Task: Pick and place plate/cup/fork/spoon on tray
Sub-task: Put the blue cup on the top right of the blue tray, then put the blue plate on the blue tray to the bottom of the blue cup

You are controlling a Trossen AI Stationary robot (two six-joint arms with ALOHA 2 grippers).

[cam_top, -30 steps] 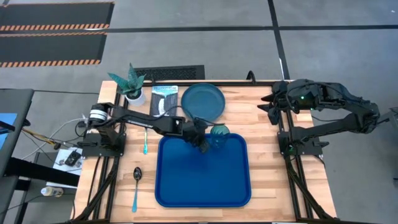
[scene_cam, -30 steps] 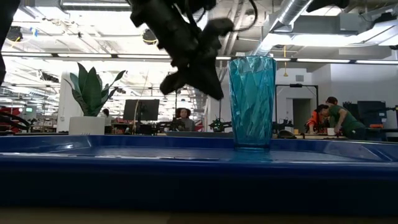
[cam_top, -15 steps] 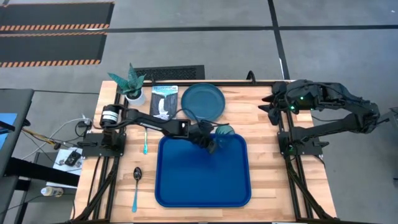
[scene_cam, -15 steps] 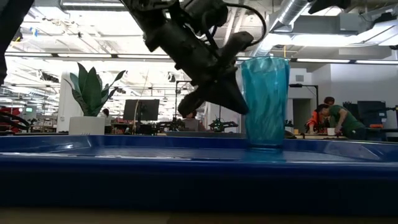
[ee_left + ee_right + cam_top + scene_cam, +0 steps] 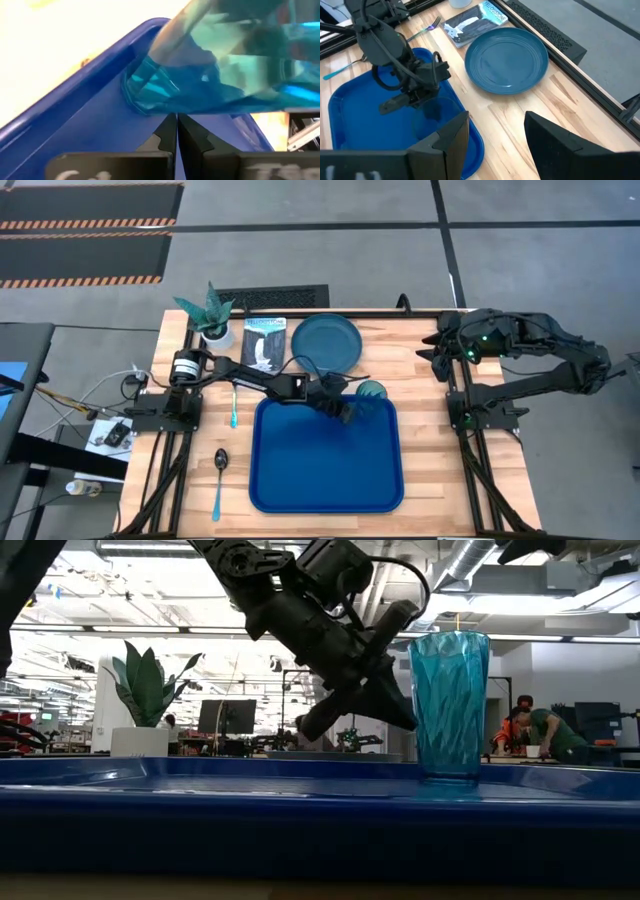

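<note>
Left pincer (image 5: 349, 412) clenched shut beside the cup (image 5: 371, 391), holding nothing; cup upright in the tray's far right corner.

Your left wrist view has both fingers (image 5: 167, 134) pressed together, tips aimed at the cup's base. In the low view the pincer (image 5: 372, 708) is tilted down next to the cup (image 5: 449, 706); you can't tell if it touches. The cup is a translucent teal tumbler, faceted walls, taller than wide, no handle. The tray (image 5: 290, 480) is large, blue, rounded corners, low rim, nothing else on it. The dark-teal round plate (image 5: 326, 343) lies on the counter (image 5: 410, 390) just past the tray's far edge. The fork (image 5: 233, 410) and the spoon (image 5: 219, 480), dark bowl and light-blue handle, lie left of the tray. Your right pincer (image 5: 495, 131) is released, fingers spread, up by the counter's right edge.
</note>
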